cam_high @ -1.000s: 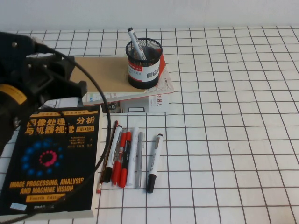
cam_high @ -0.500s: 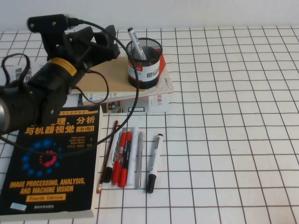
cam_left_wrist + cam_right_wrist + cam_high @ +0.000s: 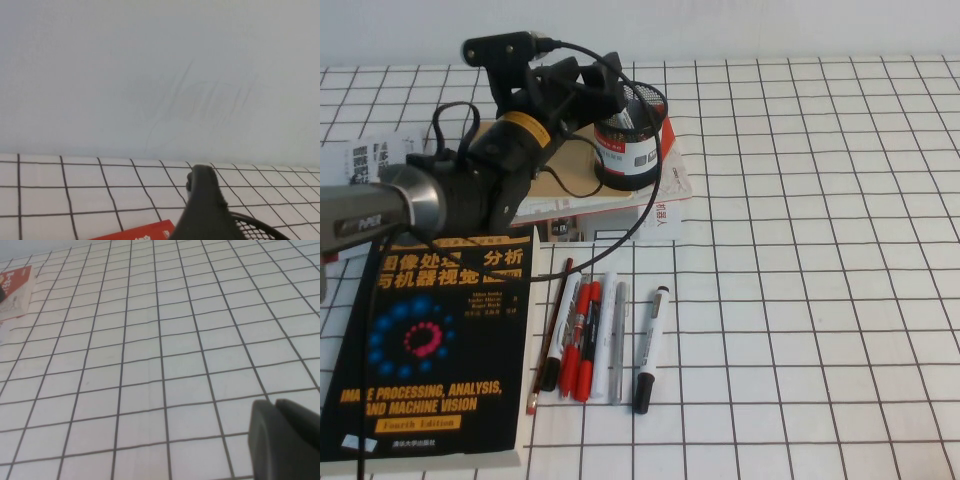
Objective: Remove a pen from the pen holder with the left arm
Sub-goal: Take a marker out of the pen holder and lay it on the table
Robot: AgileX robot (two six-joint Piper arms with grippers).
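Observation:
The black mesh pen holder (image 3: pixel 638 150) with a white and red label stands on a stack of books at the back. My left gripper (image 3: pixel 608 84) hangs open over the holder's left rim, and its fingers cover the pen inside. In the left wrist view one dark finger (image 3: pixel 202 197) rises in front of the holder's mesh rim (image 3: pixel 257 229), with nothing against it. My right gripper (image 3: pixel 276 404) is shut and empty above bare gridded table; it is outside the high view.
Several pens (image 3: pixel 588 335) and a black marker (image 3: pixel 650 350) lie side by side in front of the stack. A black textbook (image 3: pixel 430 340) lies at the front left. The brown board and books (image 3: pixel 665 195) under the holder raise it off the white gridded table (image 3: pixel 820 250).
My left arm has swung from the far left across to the pen holder, and its gripper has opened. The pen that stuck out of the holder is now hidden behind the gripper.

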